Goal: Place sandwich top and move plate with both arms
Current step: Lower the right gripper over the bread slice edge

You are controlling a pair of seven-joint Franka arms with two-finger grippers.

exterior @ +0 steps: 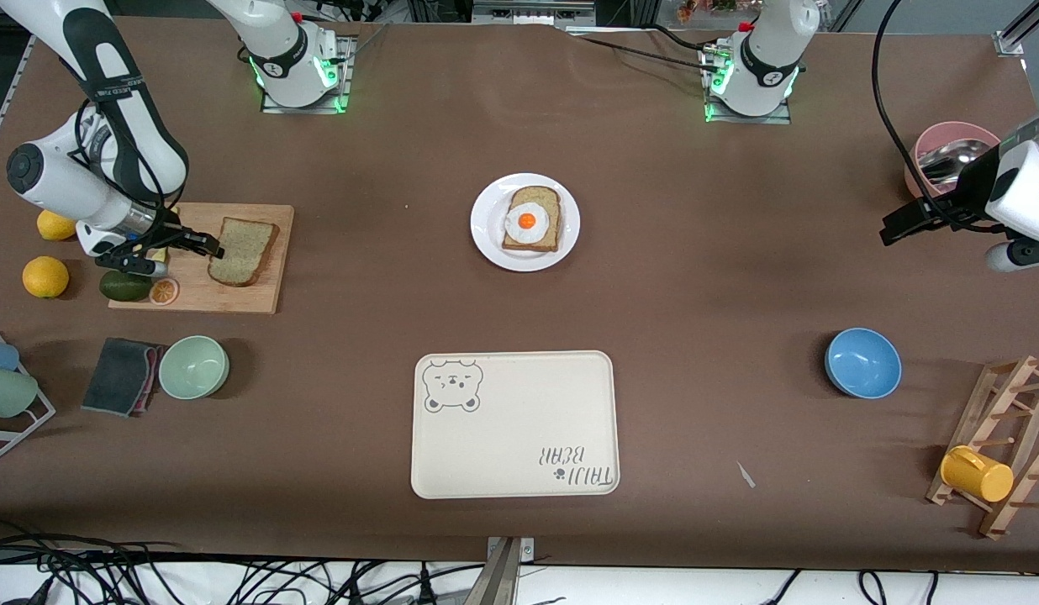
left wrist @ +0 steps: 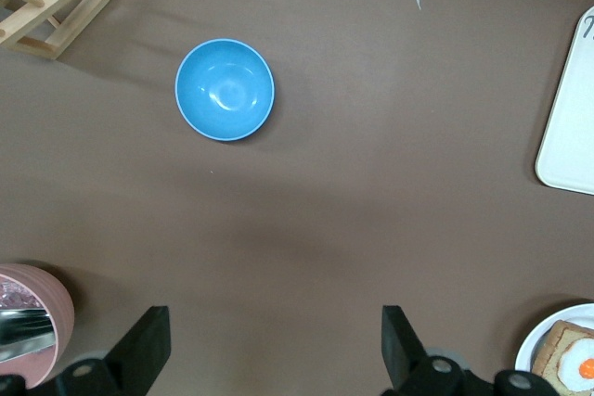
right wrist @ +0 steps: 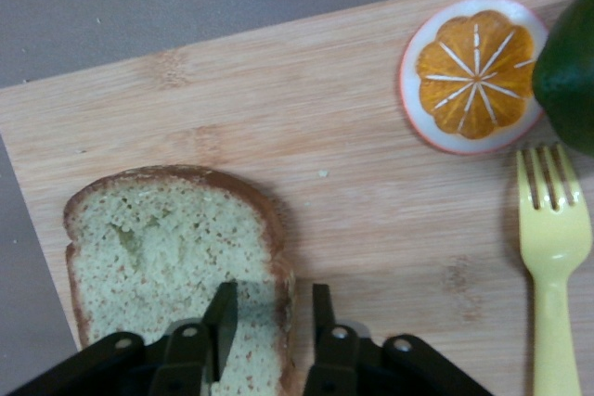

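Sandwich top (exterior: 243, 250): plain brown wholegrain slice, speckled crumb, darker crust, lying flat on a wooden cutting board (exterior: 259, 290) toward the right arm's end of the tabletop, one crust edge between the right hand's (right wrist: 271, 322) fingers. Plate (exterior: 486, 244): small, round, white, mid-tabletop, well apart from the board, bearing an egg-topped slice (exterior: 532, 220).

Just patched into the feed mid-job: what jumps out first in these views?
The white plate in the middle of the table, carrying a bread slice topped with a fried egg. At the right arm's end, the right gripper straddles the crust edge of the sandwich top on the wooden cutting board, fingers narrowed around it. The left gripper waits open above bare table by the pink cup.
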